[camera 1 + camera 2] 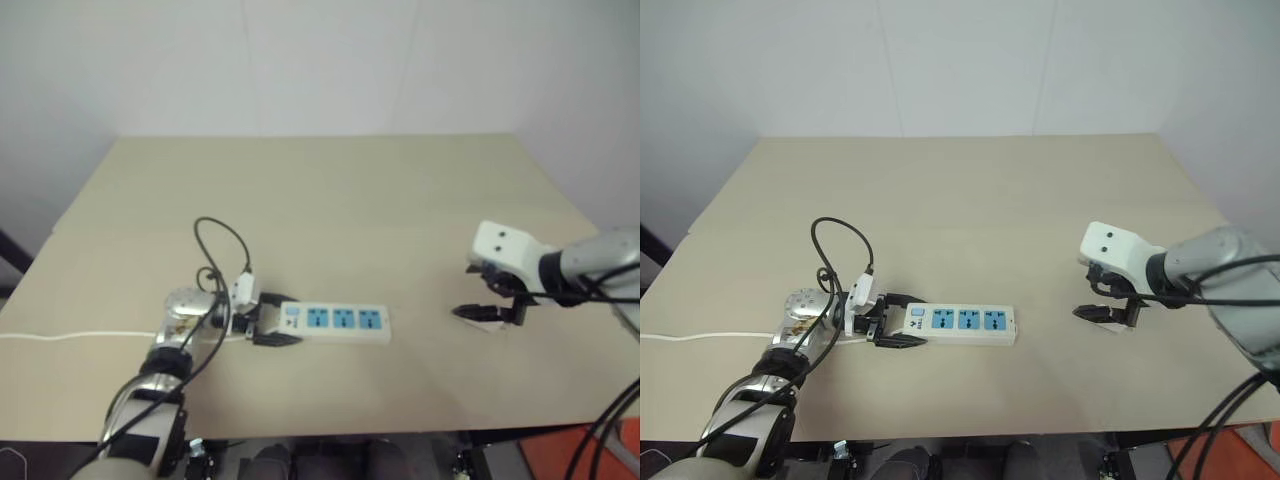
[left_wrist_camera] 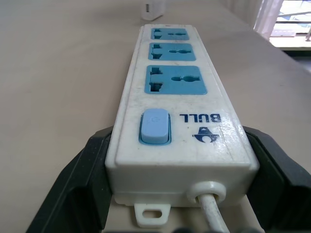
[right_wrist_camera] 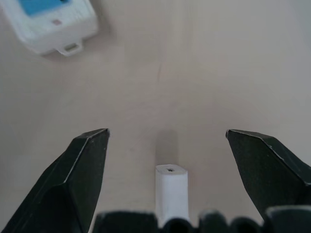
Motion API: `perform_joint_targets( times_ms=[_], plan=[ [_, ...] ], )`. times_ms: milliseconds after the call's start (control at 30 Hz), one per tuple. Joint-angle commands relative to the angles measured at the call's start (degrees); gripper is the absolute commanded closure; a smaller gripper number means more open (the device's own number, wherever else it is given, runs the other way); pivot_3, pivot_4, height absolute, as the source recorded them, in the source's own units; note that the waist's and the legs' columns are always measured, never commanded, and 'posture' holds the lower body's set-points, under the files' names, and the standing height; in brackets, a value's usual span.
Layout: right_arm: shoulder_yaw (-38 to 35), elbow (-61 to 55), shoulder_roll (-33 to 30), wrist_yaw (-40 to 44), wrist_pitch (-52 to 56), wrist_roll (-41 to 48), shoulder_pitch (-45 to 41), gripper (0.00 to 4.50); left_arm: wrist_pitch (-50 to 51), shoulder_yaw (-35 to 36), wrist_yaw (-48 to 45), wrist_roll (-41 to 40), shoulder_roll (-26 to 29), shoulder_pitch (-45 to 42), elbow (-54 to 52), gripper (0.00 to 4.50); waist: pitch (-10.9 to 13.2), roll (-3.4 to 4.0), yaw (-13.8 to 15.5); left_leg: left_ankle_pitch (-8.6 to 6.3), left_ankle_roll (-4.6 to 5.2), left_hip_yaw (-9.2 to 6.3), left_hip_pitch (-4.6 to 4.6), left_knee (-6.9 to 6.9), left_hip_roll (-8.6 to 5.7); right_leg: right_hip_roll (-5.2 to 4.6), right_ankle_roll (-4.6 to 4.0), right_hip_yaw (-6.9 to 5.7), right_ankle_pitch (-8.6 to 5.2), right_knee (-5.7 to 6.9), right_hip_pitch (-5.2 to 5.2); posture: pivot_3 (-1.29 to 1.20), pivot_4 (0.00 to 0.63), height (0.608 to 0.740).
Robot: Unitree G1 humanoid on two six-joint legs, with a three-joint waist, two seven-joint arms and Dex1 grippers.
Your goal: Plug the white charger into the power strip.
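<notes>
The power strip (image 1: pixel 340 322) is a long white bar with three blue sockets, lying flat on the tan table (image 1: pixel 330 200) left of centre. My left gripper (image 1: pixel 272 325) is shut on its switch end. In the left wrist view its black fingers (image 2: pixel 80 187) press both sides of the strip (image 2: pixel 175 107) by the blue switch. The white charger (image 3: pixel 171 191) lies on the table to the right. My right gripper (image 1: pixel 1105 313) hangs over it, open, with one finger (image 3: pixel 80 170) on each side and apart from it. The charger (image 2: pixel 153 9) also shows beyond the strip's far end.
The strip's thin white cord (image 1: pixel 70 336) runs left across the table to its edge. Bare tabletop separates the strip's free end (image 3: pixel 53 24) from the charger. The table's front edge lies close below both arms. An orange object (image 1: pixel 600 450) sits below the front right corner.
</notes>
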Motion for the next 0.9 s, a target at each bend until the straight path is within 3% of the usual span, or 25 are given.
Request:
perform_joint_targets(
  times_ms=[33,167,333,900],
  plan=[
    [7.25,5.27,1.38,5.38,-0.23,-7.19,-6.29,0.00,3.14,0.66,1.18,-3.69,-0.90,0.80,-6.92,1.21,0.00,0.01,0.05,0.01,-0.01,0.00,-0.04,0.03,0.00,0.00,0.00,0.00,0.00,0.01,-0.03,0.00,0.150,0.740],
    [13.71,9.73,3.39,10.22,-0.35,-13.18,-11.30,0.00,3.98,-0.14,2.66,-3.50,-1.16,2.98,-9.79,1.21,0.00,0.02,-0.09,0.07,-0.13,0.02,-0.13,0.03,-0.06,0.00,0.00,0.02,0.00,0.02,-0.18,0.00,0.150,0.740],
    [16.70,13.91,5.33,13.32,-0.18,-17.89,-13.26,0.00,4.73,-0.79,3.86,-3.79,-1.37,5.21,-12.12,1.21,0.00,0.02,-0.14,0.26,-0.45,0.08,-0.21,0.02,-0.06,0.00,-0.02,0.09,0.01,0.14,-0.38,0.00,0.150,0.740],
    [15.44,19.87,8.71,15.18,0.15,-22.13,-10.55,0.00,6.11,-1.37,3.62,-4.63,-0.11,5.33,-13.48,1.21,-0.01,0.03,-0.09,0.30,-0.51,0.13,-0.46,0.04,-0.07,-0.01,-0.04,0.14,0.02,0.23,-0.67,0.00,0.150,0.740]
  ],
)
